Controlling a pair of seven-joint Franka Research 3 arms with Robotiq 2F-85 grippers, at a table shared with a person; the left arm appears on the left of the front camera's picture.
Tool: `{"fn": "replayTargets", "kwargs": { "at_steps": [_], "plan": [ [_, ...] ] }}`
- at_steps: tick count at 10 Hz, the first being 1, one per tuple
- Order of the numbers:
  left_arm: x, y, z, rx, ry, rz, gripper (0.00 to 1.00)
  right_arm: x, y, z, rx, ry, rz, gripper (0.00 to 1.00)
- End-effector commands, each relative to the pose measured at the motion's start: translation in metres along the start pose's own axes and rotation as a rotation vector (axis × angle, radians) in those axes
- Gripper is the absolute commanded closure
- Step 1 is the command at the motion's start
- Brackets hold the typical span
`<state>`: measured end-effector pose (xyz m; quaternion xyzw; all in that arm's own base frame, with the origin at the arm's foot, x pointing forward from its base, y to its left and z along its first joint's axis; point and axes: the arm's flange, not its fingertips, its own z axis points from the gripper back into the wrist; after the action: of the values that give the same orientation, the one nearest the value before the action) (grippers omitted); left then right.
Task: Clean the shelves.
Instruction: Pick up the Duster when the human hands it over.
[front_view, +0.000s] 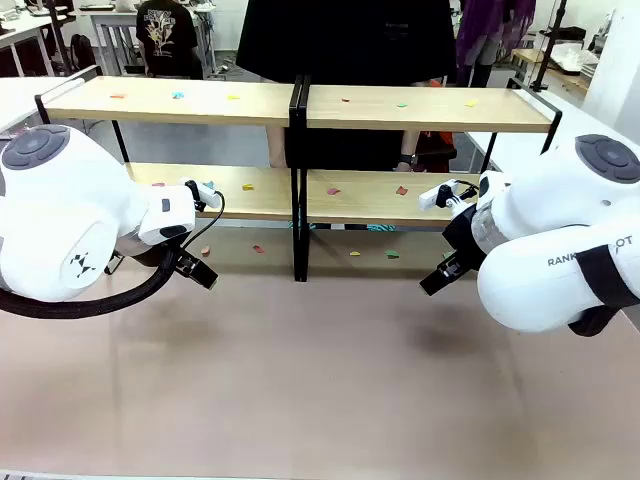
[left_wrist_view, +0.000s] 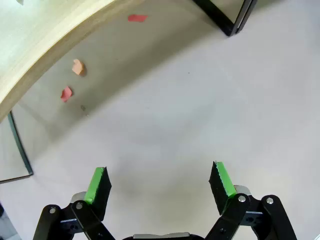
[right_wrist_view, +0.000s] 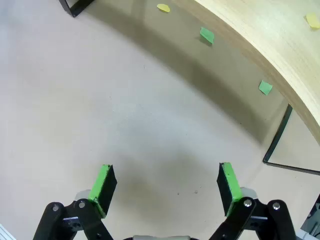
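The two shelves stand side by side across the far half of the table, the left rack (front_view: 170, 102) and the right rack (front_view: 430, 110). Small coloured paper scraps lie on their boards and on the tabletop under them. My left gripper (front_view: 196, 270) hangs low in front of the left rack; in its wrist view it (left_wrist_view: 160, 182) is open and empty over bare tabletop, with red (left_wrist_view: 66, 93) and orange (left_wrist_view: 77, 66) scraps ahead. My right gripper (front_view: 438, 278) hangs before the right rack, also open and empty (right_wrist_view: 166, 184), with green scraps (right_wrist_view: 207, 35) beyond it.
A person in black (front_view: 350, 40) stands behind the racks at the far side. Black frame legs (front_view: 299, 230) meet at the middle. The lower board's edge (right_wrist_view: 260, 45) overhangs the scraps. The beige tabletop (front_view: 320, 380) spreads wide in front of both arms.
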<state>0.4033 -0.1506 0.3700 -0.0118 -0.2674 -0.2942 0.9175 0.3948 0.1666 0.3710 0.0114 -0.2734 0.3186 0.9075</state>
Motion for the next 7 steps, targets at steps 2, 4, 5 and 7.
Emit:
{"fn": "replayTargets", "kwargs": {
  "at_steps": [2,4,5,7],
  "plan": [
    [0.0001,0.0,0.0002,0.0,-0.001,0.0,0.0,0.0,0.0,0.0,0.0,0.0,0.0,0.0],
    [0.0001,0.0,0.0002,0.0,-0.001,0.0,0.0,0.0,0.0,0.0,0.0,0.0,0.0,0.0],
    [0.0001,0.0,0.0002,0.0,-0.001,0.0,0.0,0.0,0.0,0.0,0.0,0.0,0.0,0.0],
    [0.0001,0.0,0.0002,0.0,-0.001,0.0,0.0,0.0,0.0,0.0,0.0,0.0,0.0,0.0]
  ]
}}
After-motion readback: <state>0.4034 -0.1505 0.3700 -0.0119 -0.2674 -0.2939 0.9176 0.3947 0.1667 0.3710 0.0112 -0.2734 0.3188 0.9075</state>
